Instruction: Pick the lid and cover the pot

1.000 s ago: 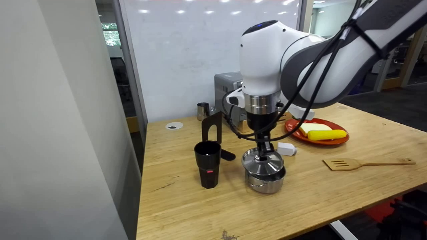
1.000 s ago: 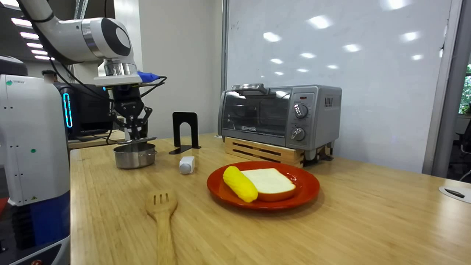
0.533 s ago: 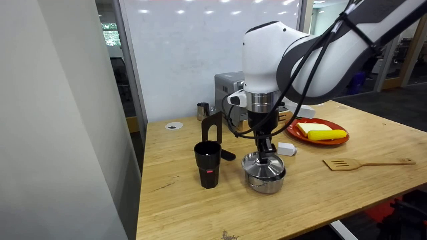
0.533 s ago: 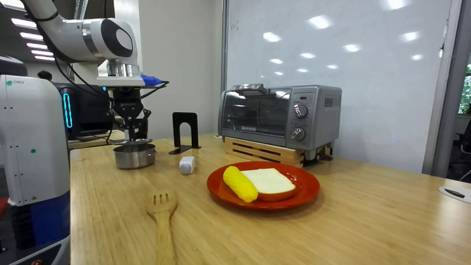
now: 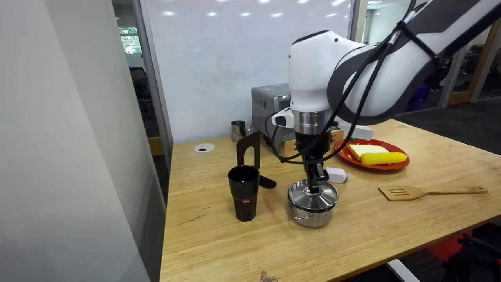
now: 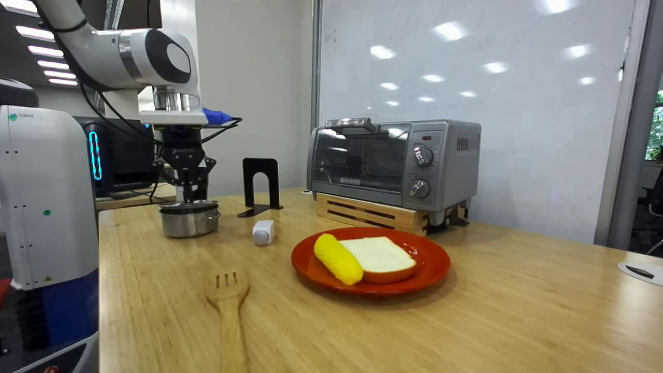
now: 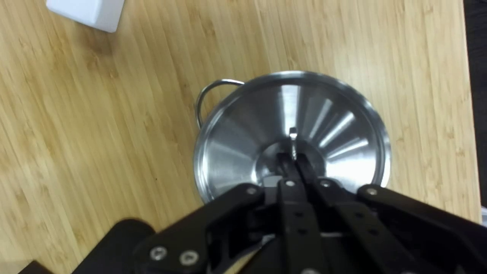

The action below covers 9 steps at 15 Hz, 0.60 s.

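Observation:
The shiny round lid [image 5: 307, 201] lies over the opening of the steel pot [image 5: 311, 219]. My gripper [image 5: 314, 189] is shut on the lid's central handle from above. In the wrist view my fingertips [image 7: 292, 156] pinch the thin metal handle of the lid [image 7: 236, 140], and the lid hides the pot except for a wire handle [image 7: 207, 93]. In an exterior view the lid [image 6: 173, 205] is nearly level just above the pot [image 6: 190, 224], with a thin dark band between them; I cannot tell if they touch all round. My gripper [image 6: 195, 199] stands upright over it.
A black cup [image 5: 244, 196] and a black bookend [image 5: 247, 150] stand beside the pot. A white bottle [image 5: 336, 175] lies close by. A red plate [image 6: 370, 287] with bread and yellow food, a wooden spatula [image 6: 228, 295] and a toaster oven [image 6: 362, 160] are also on the table.
The lid, held by my gripper, has come down towards the pot and shifted slightly over it. It was tilted and off to one side before and is now nearly level and centred.

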{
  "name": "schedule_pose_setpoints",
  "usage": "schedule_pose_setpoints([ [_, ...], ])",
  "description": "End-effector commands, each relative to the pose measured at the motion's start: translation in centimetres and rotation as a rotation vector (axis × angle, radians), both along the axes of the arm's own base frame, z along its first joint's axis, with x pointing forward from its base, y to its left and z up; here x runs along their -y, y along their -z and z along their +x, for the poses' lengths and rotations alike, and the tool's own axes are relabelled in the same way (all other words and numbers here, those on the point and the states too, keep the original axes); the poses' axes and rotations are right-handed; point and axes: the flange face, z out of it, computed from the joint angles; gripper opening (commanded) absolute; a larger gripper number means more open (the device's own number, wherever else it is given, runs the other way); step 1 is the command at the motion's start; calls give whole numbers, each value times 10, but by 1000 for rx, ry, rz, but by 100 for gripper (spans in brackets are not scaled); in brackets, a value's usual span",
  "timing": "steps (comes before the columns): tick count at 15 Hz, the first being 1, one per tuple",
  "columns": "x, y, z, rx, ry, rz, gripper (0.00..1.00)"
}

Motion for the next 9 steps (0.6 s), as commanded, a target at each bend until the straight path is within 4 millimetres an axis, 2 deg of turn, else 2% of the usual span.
schedule_pose_setpoints([
  [1,11,-1,-7,-6,-13,5,1],
  [9,11,3,-9,-12,-36,-2,1],
])
